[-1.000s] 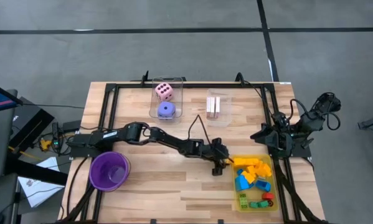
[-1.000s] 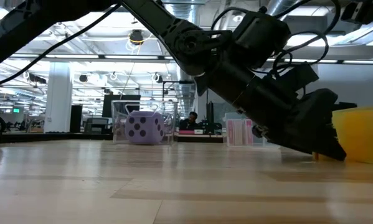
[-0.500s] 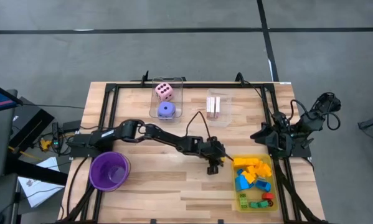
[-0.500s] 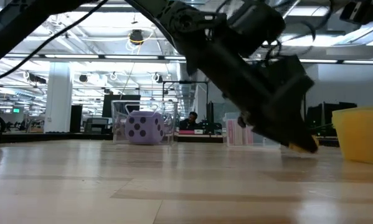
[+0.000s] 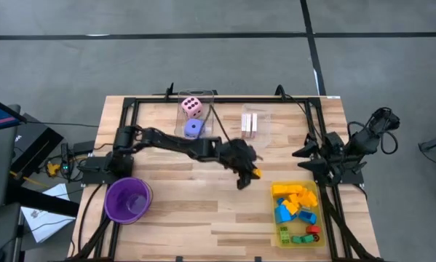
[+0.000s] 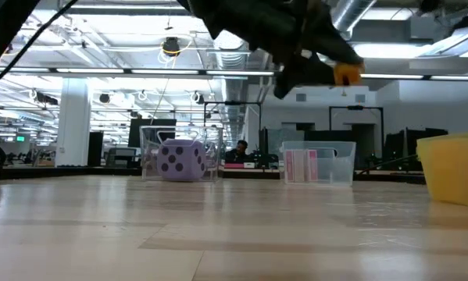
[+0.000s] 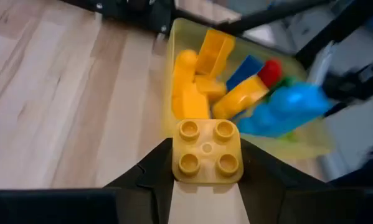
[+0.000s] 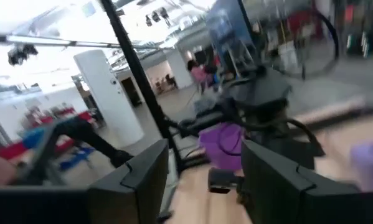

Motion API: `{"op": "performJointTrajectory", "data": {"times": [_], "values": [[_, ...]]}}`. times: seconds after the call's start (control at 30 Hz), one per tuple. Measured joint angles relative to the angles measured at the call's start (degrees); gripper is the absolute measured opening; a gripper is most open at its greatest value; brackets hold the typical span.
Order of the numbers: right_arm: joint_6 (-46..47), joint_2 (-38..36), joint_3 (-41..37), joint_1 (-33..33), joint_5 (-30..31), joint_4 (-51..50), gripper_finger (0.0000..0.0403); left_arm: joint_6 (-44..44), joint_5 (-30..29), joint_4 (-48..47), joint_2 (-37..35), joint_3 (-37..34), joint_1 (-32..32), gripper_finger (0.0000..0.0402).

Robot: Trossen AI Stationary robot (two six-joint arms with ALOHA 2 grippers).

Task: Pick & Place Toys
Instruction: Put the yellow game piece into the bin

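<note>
My left gripper [image 5: 250,175] hangs above the table's middle, left of the yellow tray [image 5: 274,220], shut on a yellow four-stud block [image 7: 207,152]. In the low view that block [image 6: 348,74] shows high above the tabletop. The tray holds several yellow, blue, green and red blocks [image 5: 294,207]. A pink die [image 5: 192,108] and a purple die [image 5: 194,128] sit in a clear box at the far side, and pink-white cards [image 5: 250,124] stand in another. My right gripper [image 8: 205,180] waits open at the table's right edge [image 5: 305,156]. My left gripper pinches the yellow block by two opposite side walls [image 7: 175,157] between its two fingers [image 7: 150,168]. The fingers slant down from the table's left side. The block sits studs up and is lifted clear of the table.
A purple cup [image 5: 128,200] stands at the near left. A black frame [image 5: 130,131] runs round the work area. Bare wood lies between the cup and the tray.
My left gripper has risen from the tabletop at the tray's left rim, carrying the yellow block up clear of the table and a little toward the far edge. My right gripper has rolled in place.
</note>
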Motion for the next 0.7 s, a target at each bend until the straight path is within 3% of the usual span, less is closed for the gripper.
{"op": "performJointTrajectory", "data": {"times": [0.17, 0.3, 0.47, 0.57, 0.7], "values": [[-12.6, 4.7, 0.3, 0.0, 2.2, 6.2, 0.0194, -8.8, 7.3, 1.5, -4.4, -0.1, 3.0, 0.0135], [-17.7, 9.4, 3.6, -0.1, 5.2, 6.9, 0.0194, -18.5, 13.6, 8.4, -6.8, -0.1, 4.6, 0.0136], [-23.9, 16.2, 10.0, -0.1, 11.8, 6.8, 0.0195, -24.0, 15.2, 16.0, -10.1, 0.0, 4.8, 0.0136], [-24.4, 19.3, 15.5, -0.2, 13.3, 3.4, 0.0202, -25.2, 15.2, 15.5, -11.1, 0.0, 4.8, 0.0136], [-20.4, 23.8, 25.7, -1.0, 13.2, -9.7, 0.0220, -28.2, 15.2, 16.7, -11.8, -0.1, 4.8, 0.0136]]}}
